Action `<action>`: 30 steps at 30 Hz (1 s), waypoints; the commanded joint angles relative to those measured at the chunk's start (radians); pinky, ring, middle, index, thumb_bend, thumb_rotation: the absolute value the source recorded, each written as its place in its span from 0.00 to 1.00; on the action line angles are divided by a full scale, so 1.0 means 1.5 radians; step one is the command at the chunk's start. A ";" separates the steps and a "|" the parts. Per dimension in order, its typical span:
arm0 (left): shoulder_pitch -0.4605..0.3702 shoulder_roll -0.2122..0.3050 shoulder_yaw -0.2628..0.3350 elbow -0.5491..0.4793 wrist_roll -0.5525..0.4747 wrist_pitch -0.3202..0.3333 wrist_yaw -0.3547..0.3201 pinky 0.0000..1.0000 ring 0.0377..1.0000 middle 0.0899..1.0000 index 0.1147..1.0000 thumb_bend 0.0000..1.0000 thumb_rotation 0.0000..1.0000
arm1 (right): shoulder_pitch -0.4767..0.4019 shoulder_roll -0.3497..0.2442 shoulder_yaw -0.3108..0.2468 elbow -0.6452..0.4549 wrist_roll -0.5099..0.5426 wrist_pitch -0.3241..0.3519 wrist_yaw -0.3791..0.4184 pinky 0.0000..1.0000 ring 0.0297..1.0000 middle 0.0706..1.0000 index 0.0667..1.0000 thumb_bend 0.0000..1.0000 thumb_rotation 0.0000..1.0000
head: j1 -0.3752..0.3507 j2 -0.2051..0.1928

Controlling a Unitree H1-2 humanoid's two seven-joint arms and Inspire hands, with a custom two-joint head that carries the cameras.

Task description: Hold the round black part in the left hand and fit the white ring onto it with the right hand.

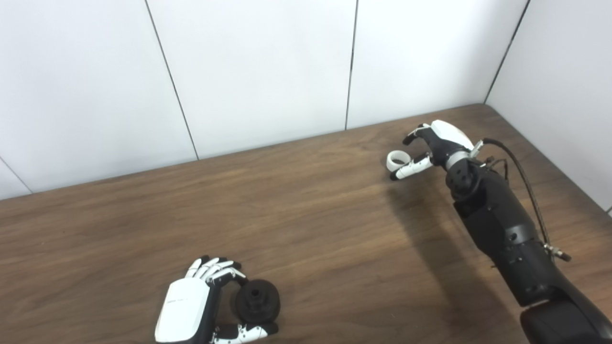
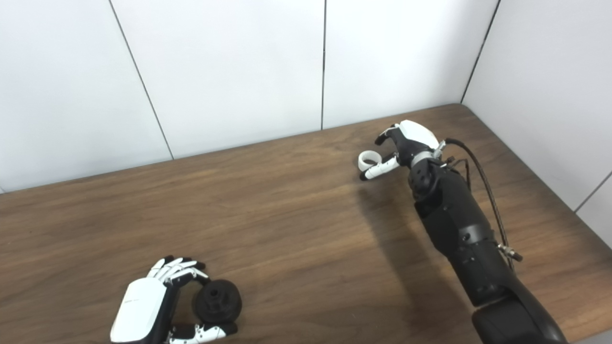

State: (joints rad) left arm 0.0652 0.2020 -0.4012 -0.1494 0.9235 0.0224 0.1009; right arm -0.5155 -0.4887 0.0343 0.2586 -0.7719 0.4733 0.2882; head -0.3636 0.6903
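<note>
Where the left eye view takes in the brown wooden table (image 1: 306,215), the left robot hand (image 1: 205,301) sits at the near edge, fingers and thumb curled around the round black plastic part (image 1: 256,300), though whether it grips or merely cups it I cannot tell. Far across the table, the right robot hand (image 1: 425,150) is at the small white ring (image 1: 396,160), fingers still open.

Seen from the right eye view, the ring (image 2: 368,159) lies against that hand's thumb (image 2: 380,168), well apart from the black part (image 2: 216,299).

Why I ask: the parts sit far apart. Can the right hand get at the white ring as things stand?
Probably yes: the right hand is already at the white ring, fingers not yet closed on it, with only bare table nearby.
</note>
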 commanded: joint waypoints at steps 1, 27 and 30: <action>0.030 0.030 0.004 0.010 0.022 0.021 -0.031 0.92 0.83 0.73 0.42 0.52 0.05 | -0.039 -0.019 -0.002 -0.013 -0.011 -0.002 -0.005 0.96 1.00 0.95 0.70 0.82 0.31 | 0.000 0.002; 0.035 0.023 0.010 -0.002 0.020 0.022 -0.042 0.93 0.83 0.73 0.42 0.52 0.05 | -0.038 -0.013 -0.004 -0.004 -0.027 -0.002 0.010 0.98 1.00 0.93 0.67 0.80 0.28 | 0.006 0.008; 0.035 0.021 0.010 -0.005 0.023 0.027 -0.047 0.93 0.83 0.73 0.42 0.52 0.05 | -0.037 -0.014 -0.005 -0.003 -0.028 -0.002 0.010 0.98 1.00 0.93 0.66 0.80 0.28 | 0.007 0.009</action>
State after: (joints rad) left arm 0.0841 0.2063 -0.3902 -0.1761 0.9309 0.0246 0.0783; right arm -0.5178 -0.4822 0.0367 0.2732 -0.8011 0.4732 0.3171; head -0.3513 0.7026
